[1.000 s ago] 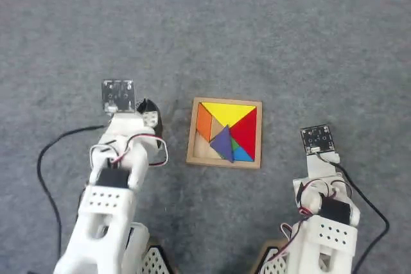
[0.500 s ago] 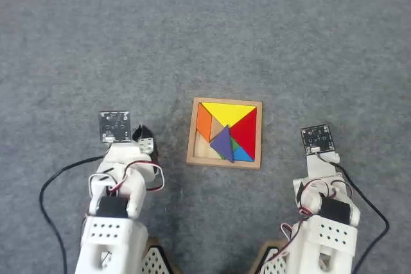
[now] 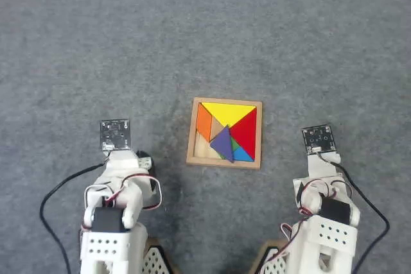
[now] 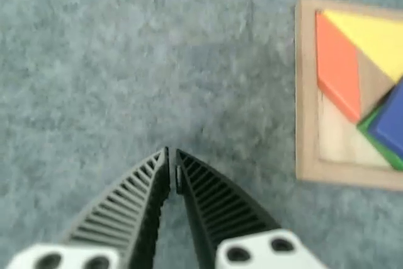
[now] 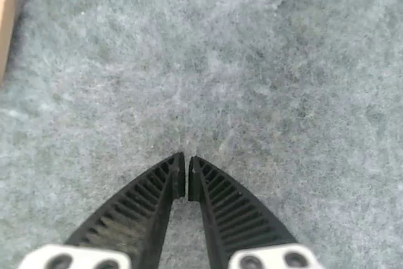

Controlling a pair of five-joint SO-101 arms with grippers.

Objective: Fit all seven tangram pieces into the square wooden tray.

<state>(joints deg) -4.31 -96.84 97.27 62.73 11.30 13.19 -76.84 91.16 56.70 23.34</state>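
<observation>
The square wooden tray sits on the counter between my two arms, ahead of both and inward from each. My left jaws are closed tip to tip with nothing in them, and my right jaws are likewise closed and empty. The purple triangle lies across the green piece and the blue piece. I judge it unseated, its long axis running toward me. The bare wood is in the tray's near corner on my left arm's side, so that arm is nearer.
</observation>
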